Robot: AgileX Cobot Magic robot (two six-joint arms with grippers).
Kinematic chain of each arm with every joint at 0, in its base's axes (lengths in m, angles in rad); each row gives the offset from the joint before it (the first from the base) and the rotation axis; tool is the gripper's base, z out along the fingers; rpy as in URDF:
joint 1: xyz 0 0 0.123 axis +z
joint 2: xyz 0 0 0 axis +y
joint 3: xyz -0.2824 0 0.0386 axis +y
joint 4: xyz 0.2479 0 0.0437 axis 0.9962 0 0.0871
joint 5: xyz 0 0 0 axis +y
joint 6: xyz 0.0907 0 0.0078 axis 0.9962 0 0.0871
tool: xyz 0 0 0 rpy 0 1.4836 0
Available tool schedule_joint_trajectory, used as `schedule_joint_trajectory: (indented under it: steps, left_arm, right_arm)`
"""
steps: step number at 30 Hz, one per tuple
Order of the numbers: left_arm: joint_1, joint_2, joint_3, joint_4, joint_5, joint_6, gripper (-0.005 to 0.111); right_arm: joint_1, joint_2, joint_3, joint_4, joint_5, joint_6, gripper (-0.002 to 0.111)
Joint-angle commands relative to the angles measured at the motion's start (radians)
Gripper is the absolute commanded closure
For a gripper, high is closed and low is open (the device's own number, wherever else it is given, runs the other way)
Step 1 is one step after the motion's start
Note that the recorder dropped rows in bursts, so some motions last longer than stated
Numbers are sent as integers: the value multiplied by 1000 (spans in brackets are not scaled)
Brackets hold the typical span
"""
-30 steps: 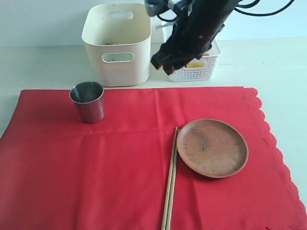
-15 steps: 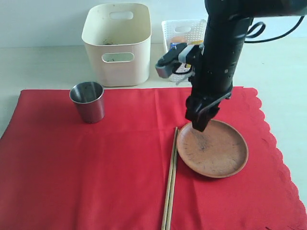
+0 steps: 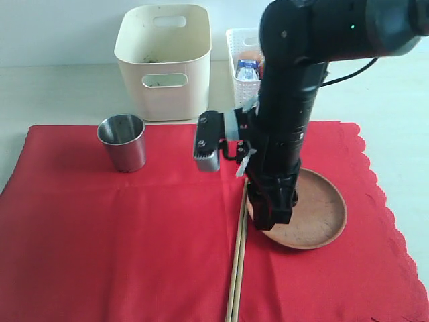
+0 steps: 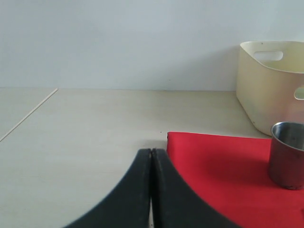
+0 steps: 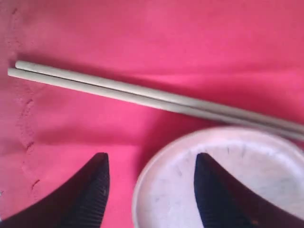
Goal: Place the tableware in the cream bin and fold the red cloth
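- Red cloth (image 3: pixel 134 235) lies flat on the table with the brown plate (image 3: pixel 322 208), the chopsticks (image 3: pixel 236 268) and the steel cup (image 3: pixel 123 142) on it; the likeliest trouble is a finger coming down outside the plate's edge, snagging the fabric and rucking it up.
- Chopsticks lie just beside the plate's edge, on the very side where the right gripper (image 5: pixel 151 164) hangs; a small drift of the outer finger could knock them askew or pinch one against the rim.
- Plate is shallow with a low rim; a grip on one edge alone may let it tilt or slip on the way to the cream bin (image 3: pixel 163 60), which stands behind the cloth and well apart from the plate.
- White basket (image 3: pixel 241 64) sits just beside the bin; a carry that strays sideways could drop the plate in the wrong container.
- Right gripper: jaws stand well apart and straddle the plate's rim, one finger over the cloth and the other over the plate's inside; nothing is gripped yet; whether the tips touch plate or cloth I cannot tell.
- Left gripper (image 4: pixel 151 156): jaws pressed fully together and empty; it hangs well above the table near a corner of the cloth, with the cup and the bin in front of it.
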Motion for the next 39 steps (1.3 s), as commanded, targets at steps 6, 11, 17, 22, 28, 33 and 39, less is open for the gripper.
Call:
schedule_joint_trajectory:
  steps: [6,11,17,22,28,33,39]
  left_arm:
    - [1,-5,0,-8,-3,0,107]
    - [1,-5,0,-8,-3,0,107]
    - [1,-5,0,-8,-3,0,107]
    - [1,-5,0,-8,-3,0,107]
    - [1,-5,0,-8,-3,0,107]
    - [1,-5,0,-8,-3,0,107]
    - [1,-5,0,-8,-3,0,107]
  right_arm:
    - [213,-6,122,-324,-236,-33,55]
    - [219,19,161,-384,-294,-37,55]
    - [219,47,161,-366,-325,-61,55]
    - [219,79,161,-363,-330,-73,55]
    - [219,125,161,-370,-366,-104,55]
    - [219,131,161,-386,-387,-115,55]
    - [219,131,161,-386,-453,-152,55]
